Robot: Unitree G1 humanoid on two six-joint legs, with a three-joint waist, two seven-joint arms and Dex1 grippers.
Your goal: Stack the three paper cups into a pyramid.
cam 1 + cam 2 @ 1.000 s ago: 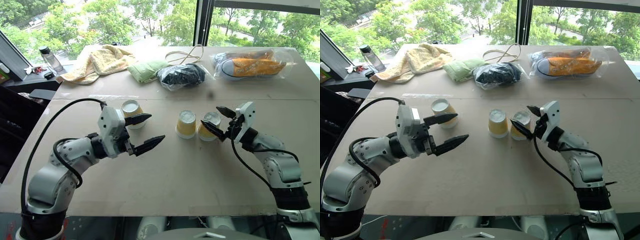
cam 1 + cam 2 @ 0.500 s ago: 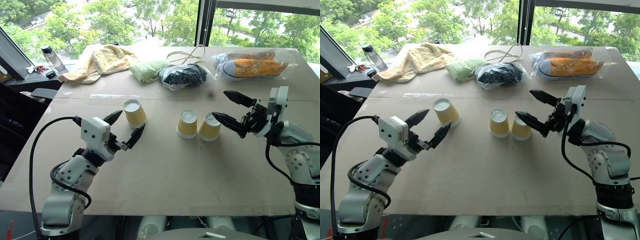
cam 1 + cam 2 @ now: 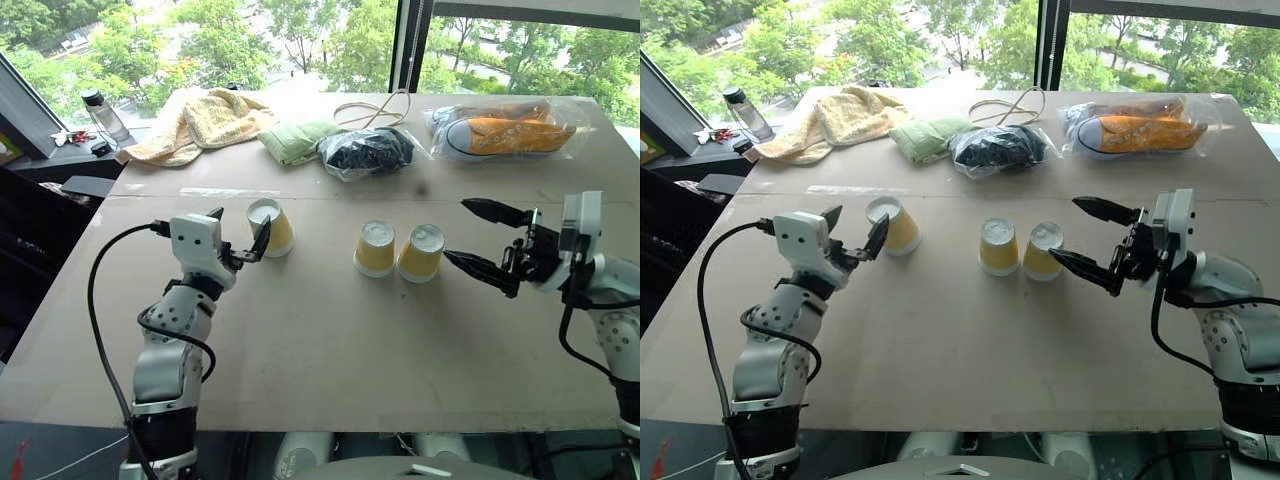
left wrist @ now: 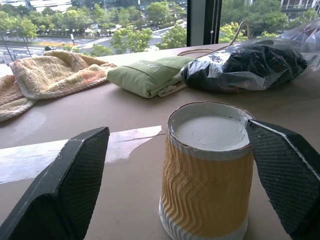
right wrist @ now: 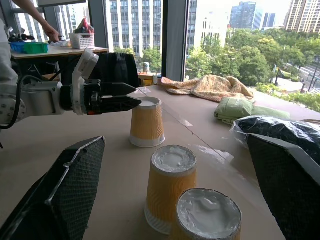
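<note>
Three yellow-orange ribbed paper cups stand upside down on the brown table. The left cup stands apart; the middle cup and right cup stand side by side. My left gripper is open and level, its fingers either side of the left cup, which sits nearer one finger. My right gripper is open, a short way right of the right cup, holding nothing. In the right wrist view the right cup is nearest, then the middle cup, then the left cup with the left gripper at it.
Along the table's far side lie a yellow towel, a folded green cloth, a black bundle in plastic, a cord and bagged orange shoes. A bottle stands off the far left corner. A person's hand shows far behind.
My left gripper swung forward and left until its fingers came either side of the left cup. My right gripper drew back to the right, away from the right cup. Both stayed open.
</note>
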